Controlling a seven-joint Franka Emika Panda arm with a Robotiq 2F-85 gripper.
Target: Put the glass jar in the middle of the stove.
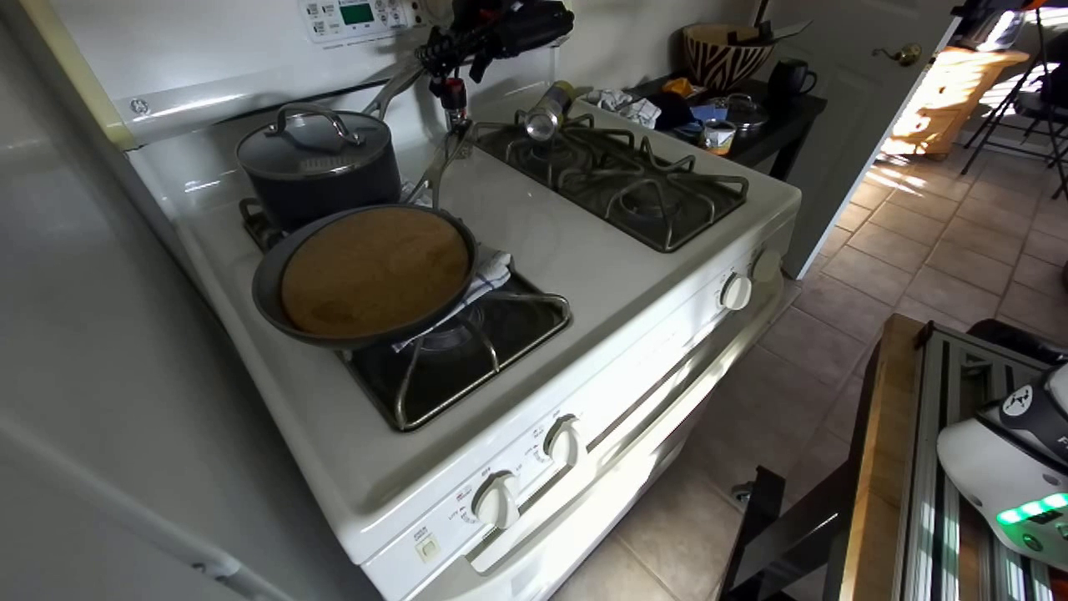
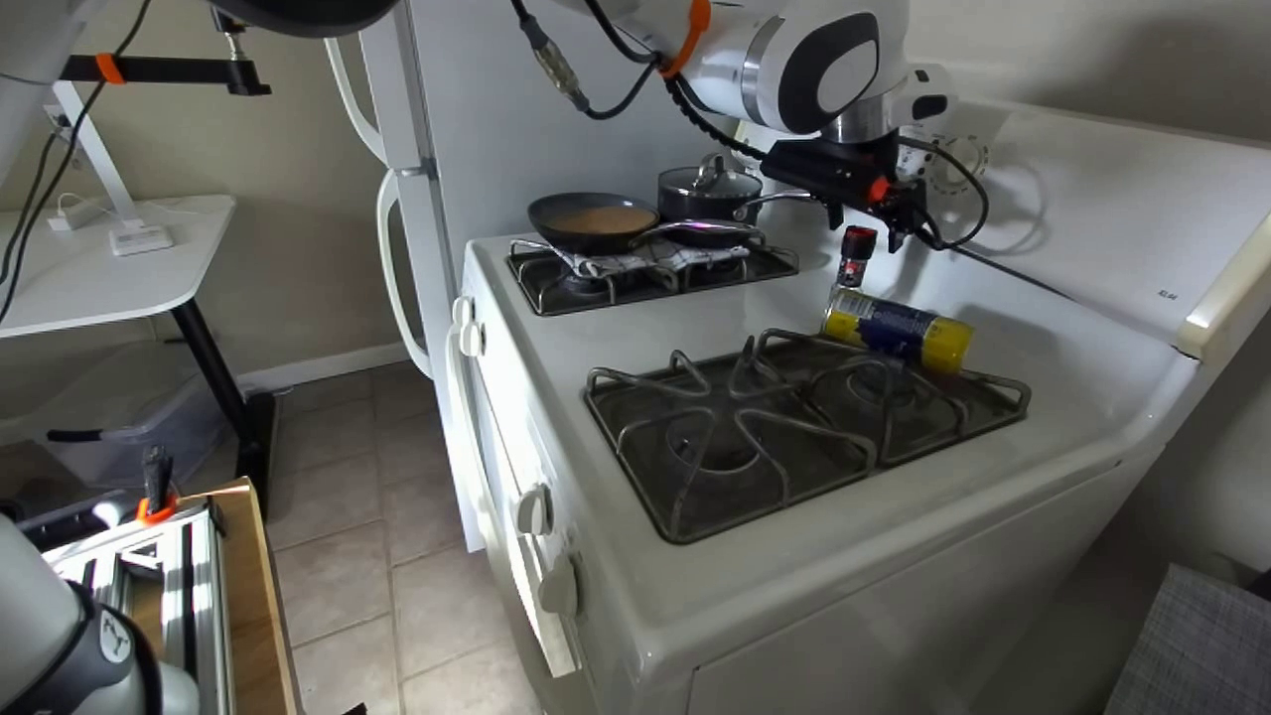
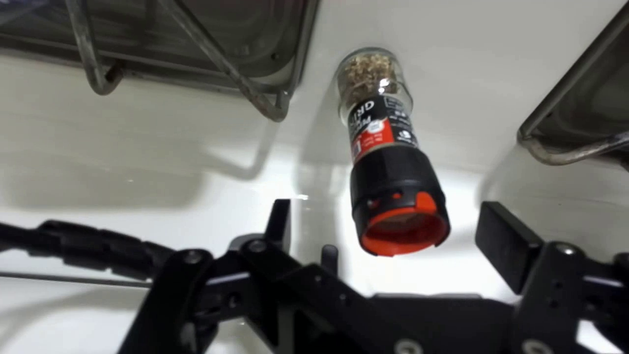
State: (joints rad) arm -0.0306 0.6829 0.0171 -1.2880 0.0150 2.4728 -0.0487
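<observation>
The glass jar is a small clear grinder with a black and red lid. It stands upright on the bare white strip between the burner grates, near the back panel, in the wrist view (image 3: 378, 103) and in both exterior views (image 1: 453, 98) (image 2: 854, 260). The stove (image 1: 576, 250) is a white gas range, also in the other views (image 2: 635, 348) (image 3: 457, 73). My gripper (image 2: 866, 230) is open and empty, pointing down just over the jar. In the wrist view the fingers (image 3: 388, 233) sit on either side of the lid with gaps, not touching it.
A frying pan (image 1: 375, 275) and a dark lidded pot (image 1: 325, 175) stand on one burner pair, their handles reaching toward the jar. A yellow and blue can (image 2: 899, 331) lies on the other grate (image 2: 735, 437) close to the jar. The raised back panel (image 2: 1072, 209) is behind.
</observation>
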